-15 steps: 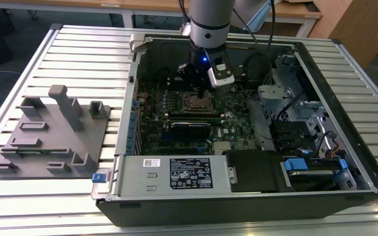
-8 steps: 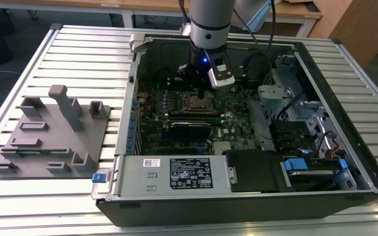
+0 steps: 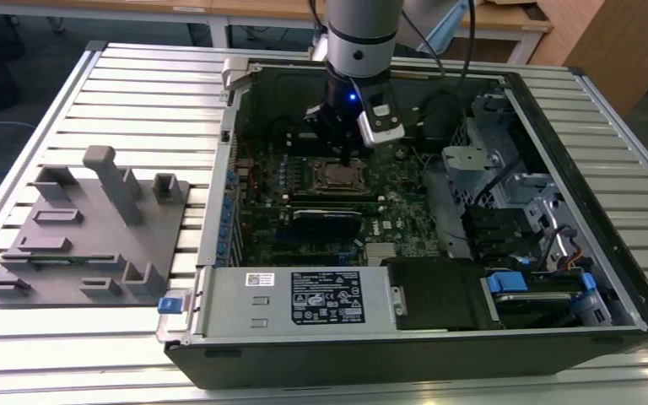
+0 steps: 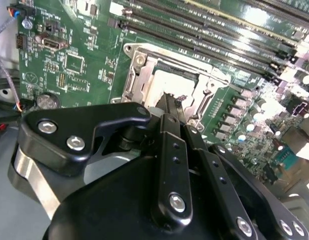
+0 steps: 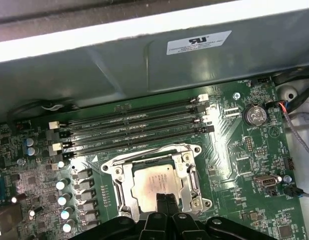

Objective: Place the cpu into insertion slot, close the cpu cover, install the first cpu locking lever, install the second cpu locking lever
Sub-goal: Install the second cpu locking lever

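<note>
Squarely in its brown-rimmed insertion slot, pale silver cpu, jaws together above.

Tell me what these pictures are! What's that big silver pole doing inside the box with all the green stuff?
The silver pole is a robot arm. It reaches down into an open black computer case standing on a ribbed metal table. One picture comes from a camera off the arm. The other two come from cameras riding near the arm's wrist, looking down past its black tool.

The green stuff is the computer's flat circuit board. On it sits a small square metal-rimmed socket, with a pale silver-grey square chip lying inside. The tool's tips hang right over that chip, pressed together. Beside the case lies a grey plastic holder tray.
</note>
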Motion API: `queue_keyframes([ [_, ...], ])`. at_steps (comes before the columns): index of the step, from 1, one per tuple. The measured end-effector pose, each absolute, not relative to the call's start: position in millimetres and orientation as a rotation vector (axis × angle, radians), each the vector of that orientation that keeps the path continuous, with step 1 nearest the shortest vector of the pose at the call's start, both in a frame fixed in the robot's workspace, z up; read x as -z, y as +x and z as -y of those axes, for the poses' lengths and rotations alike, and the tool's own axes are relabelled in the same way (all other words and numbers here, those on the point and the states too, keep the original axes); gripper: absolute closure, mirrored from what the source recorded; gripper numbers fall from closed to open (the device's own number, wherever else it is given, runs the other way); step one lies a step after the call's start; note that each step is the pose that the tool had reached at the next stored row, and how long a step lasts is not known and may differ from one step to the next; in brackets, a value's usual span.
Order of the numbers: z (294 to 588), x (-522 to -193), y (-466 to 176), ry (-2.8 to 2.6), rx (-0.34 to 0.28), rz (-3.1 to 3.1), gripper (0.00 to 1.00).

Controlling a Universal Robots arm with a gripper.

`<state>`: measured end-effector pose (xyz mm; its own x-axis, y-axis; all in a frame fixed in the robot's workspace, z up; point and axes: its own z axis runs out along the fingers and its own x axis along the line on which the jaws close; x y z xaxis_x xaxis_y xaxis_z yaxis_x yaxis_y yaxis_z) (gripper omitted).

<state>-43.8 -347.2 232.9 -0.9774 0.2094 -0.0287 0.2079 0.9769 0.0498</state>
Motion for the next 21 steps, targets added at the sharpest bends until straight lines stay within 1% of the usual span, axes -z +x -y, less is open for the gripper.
queue_keyframes([
  [2, 347.3, -237.4, -43.8, 0.326, -0.072, -3.090, 0.90],
  [12, 348.6, -237.6, -43.8, 0.326, -0.072, -3.090, 0.90],
  [21, 349.0, -244.6, -43.8, 0.326, -0.073, -3.090, 0.90],
])
